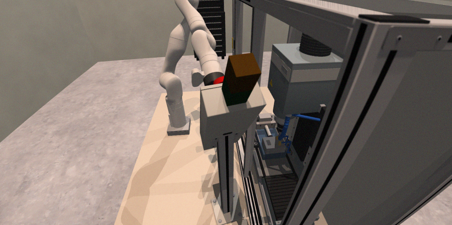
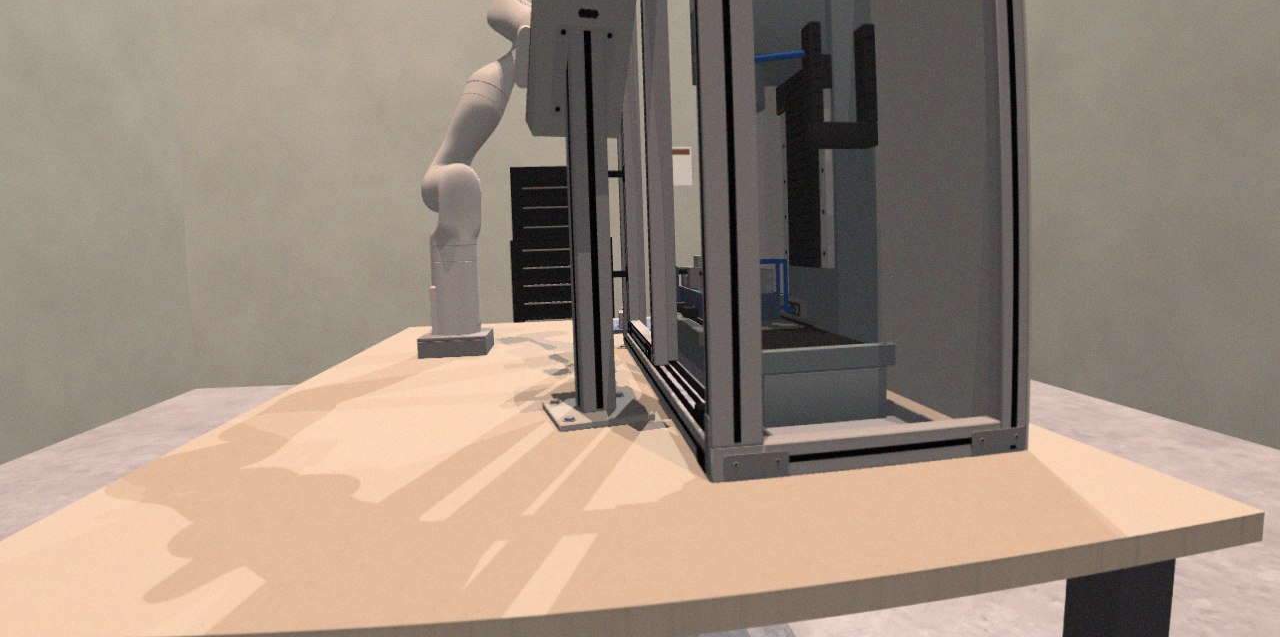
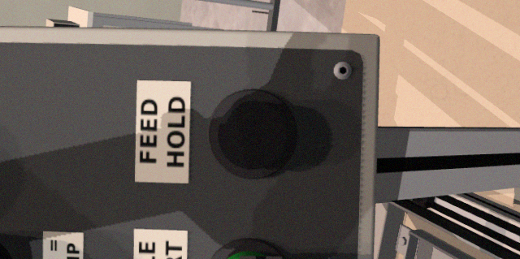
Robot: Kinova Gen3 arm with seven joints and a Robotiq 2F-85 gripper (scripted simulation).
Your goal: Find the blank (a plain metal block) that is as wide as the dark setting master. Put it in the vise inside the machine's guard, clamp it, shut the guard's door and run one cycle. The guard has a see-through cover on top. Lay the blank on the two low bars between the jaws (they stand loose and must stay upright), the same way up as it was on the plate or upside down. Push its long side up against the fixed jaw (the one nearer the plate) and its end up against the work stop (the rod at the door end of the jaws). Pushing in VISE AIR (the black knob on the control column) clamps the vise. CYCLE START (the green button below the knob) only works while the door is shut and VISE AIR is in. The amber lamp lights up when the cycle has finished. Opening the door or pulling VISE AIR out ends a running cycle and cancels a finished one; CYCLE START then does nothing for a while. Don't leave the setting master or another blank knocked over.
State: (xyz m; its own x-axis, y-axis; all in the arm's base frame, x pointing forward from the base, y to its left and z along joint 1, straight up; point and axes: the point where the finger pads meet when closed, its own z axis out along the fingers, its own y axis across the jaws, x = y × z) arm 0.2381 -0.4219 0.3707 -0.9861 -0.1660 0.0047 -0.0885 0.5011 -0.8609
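Note:
My gripper [image 3: 262,257] is shut. Only its tips show at the bottom edge of the wrist view, over the green CYCLE START button [image 3: 237,256]; contact cannot be told. In the top view it is hidden behind the control box [image 1: 216,119] [image 2: 559,78]. A black knob [image 3: 2,251] shows partly at the lower left of the wrist view, beside a label ending in "= …MP"; whether it is in cannot be told. The amber lamp [image 1: 244,64] looks dark brown, not bright. The vise area [image 1: 265,124] is small and partly hidden; I cannot make out the blank, the bars or the door's state.
The black FEED HOLD button [image 3: 256,134] lies beside CYCLE START on the panel. The control column [image 1: 225,173] [image 2: 590,230] stands on the table [image 1: 164,173] [image 2: 358,543], close to the guard's frame [image 1: 319,122] [image 2: 729,185]. The spindle head [image 1: 293,94] hangs inside the guard.

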